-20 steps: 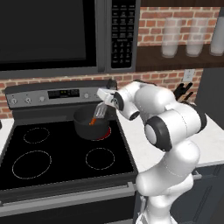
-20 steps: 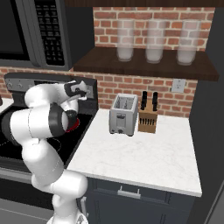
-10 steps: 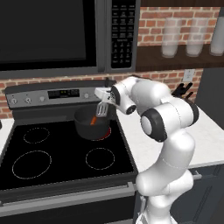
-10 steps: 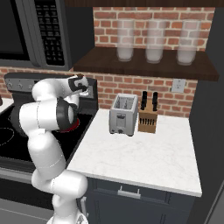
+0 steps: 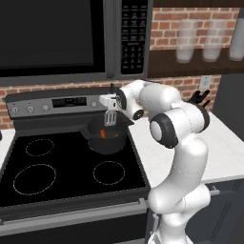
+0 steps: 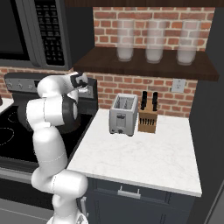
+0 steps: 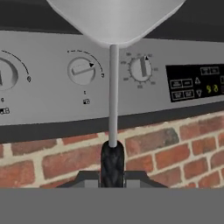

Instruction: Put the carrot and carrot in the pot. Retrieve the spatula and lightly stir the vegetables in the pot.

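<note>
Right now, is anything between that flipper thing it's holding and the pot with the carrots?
Nothing visible blocks it. The gripper holds the spatula by its black handle, head hanging just above the open pot on the back right burner. The orange vegetables lie inside, and the pot has no lid on it.

— How's the light?
— Even and soft, typical of a render. The white countertop (image 6: 140, 151) and the robot arm (image 5: 178, 138) read brightest; the stovetop (image 5: 57, 167) and microwave (image 5: 52, 38) stay very dark.
— Any shadows or glare?
— Faint shading under the shelf (image 6: 144, 68) against the brick wall (image 6: 183, 94). No hard glare; the spatula (image 7: 114, 26) head shows a smooth pale sheen.
— Sharpness?
— Base views are slightly soft and pixelated. The glass jars (image 6: 154, 41) look hazy. In the hand view, the control panel (image 7: 192, 83) print is blurry.
</note>
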Available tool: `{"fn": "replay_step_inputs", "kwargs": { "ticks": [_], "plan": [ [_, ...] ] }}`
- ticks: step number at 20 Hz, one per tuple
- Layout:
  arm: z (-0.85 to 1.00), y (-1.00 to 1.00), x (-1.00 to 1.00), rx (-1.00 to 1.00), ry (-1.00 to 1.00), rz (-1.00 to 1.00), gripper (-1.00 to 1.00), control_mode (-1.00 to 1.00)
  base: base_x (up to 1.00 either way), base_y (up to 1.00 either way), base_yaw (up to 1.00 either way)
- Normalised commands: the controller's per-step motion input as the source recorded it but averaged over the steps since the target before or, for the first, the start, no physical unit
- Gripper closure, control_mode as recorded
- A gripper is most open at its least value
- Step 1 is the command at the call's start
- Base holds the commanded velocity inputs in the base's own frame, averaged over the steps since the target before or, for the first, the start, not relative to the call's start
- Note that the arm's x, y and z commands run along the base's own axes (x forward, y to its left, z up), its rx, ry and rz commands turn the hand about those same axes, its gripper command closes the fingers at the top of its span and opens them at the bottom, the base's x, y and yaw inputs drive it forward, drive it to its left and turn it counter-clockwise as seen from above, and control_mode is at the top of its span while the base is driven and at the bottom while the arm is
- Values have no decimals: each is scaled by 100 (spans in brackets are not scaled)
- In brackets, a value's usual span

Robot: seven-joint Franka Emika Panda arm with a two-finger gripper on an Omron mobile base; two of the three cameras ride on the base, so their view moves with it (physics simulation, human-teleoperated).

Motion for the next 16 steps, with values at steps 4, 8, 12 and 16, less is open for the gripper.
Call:
{"fn": "replay_step_inputs", "kwargs": {
  "ticks": [4, 8, 12, 16],
  "plan": [
    [-7, 40, 0, -2, 2, -6, 100, -100, 0, 0, 0],
    [-8, 0, -14, 0, 5, -9, 100, -100, 0, 0, 0],
    [-2, 5, -51, 0, 3, -9, 100, -100, 0, 0, 0],
    [-4, 27, -21, 0, 2, -7, 100, -100, 0, 0, 0]
  ]
}}
